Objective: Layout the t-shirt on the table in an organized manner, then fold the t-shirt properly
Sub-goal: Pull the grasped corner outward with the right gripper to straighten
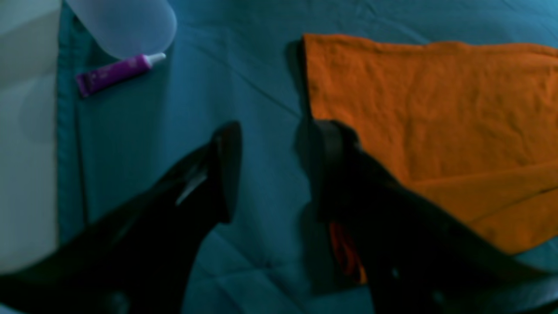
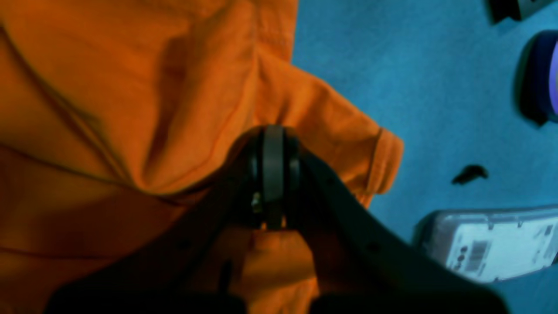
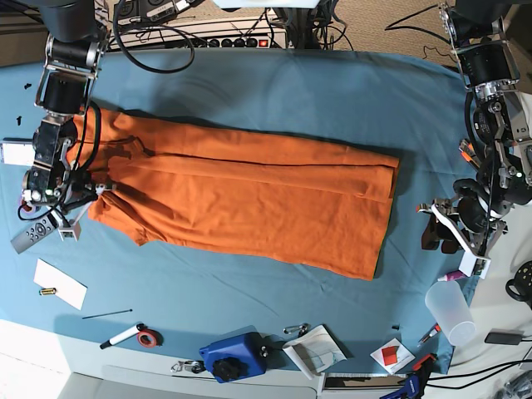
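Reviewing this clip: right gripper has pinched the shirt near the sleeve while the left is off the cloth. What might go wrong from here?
1. The right gripper is shut on a bunched fold of the t-shirt by the sleeve; it may hold several layers, so a pull could drag the shirt askew.
2. The left gripper is open beside the hem edge, holding nothing, so that end could slide.
3. The purple tube and plastic cup lie near the left arm and could get knocked.

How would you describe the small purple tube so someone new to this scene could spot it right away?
Start at the table and go to the end where the left gripper hovers with open jaws, past the t-shirt hem. Beside a frosted cup lies the tube. It is the only purple thing there, with a white cap.
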`<state>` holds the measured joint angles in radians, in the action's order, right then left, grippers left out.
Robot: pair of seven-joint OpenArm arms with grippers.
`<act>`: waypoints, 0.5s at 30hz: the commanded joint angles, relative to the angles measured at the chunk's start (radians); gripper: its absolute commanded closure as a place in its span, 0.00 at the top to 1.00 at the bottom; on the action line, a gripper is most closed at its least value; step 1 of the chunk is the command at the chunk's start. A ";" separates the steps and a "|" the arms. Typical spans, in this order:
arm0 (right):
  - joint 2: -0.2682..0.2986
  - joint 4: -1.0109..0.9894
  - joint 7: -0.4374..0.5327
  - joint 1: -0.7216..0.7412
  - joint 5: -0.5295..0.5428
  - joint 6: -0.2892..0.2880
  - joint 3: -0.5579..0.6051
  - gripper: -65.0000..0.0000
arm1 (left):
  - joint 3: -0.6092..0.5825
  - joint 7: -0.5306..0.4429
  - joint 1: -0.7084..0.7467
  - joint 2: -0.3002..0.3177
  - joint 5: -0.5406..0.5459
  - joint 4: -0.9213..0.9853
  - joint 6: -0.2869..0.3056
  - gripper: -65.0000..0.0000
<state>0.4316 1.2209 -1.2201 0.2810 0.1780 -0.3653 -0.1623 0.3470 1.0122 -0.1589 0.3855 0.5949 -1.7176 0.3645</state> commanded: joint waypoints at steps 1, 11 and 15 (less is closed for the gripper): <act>0.015 0.030 -0.056 -0.023 -0.018 -0.004 -0.002 0.00 | 0.004 -0.026 -0.021 0.016 0.011 -0.017 0.003 0.41; 0.014 0.510 -0.055 -0.218 -0.018 0.043 -0.003 0.00 | 0.004 -0.026 -0.021 0.016 0.011 -0.017 0.003 0.41; 0.014 0.586 -0.064 -0.243 -0.018 0.047 -0.003 0.00 | 0.004 -0.026 -0.021 0.016 0.011 -0.017 0.003 0.41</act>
<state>0.4286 1.7885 -1.2987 0.0189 0.1658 -0.3210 -0.1608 0.3462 1.0122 -0.1589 0.3859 0.5953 -1.7176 0.3645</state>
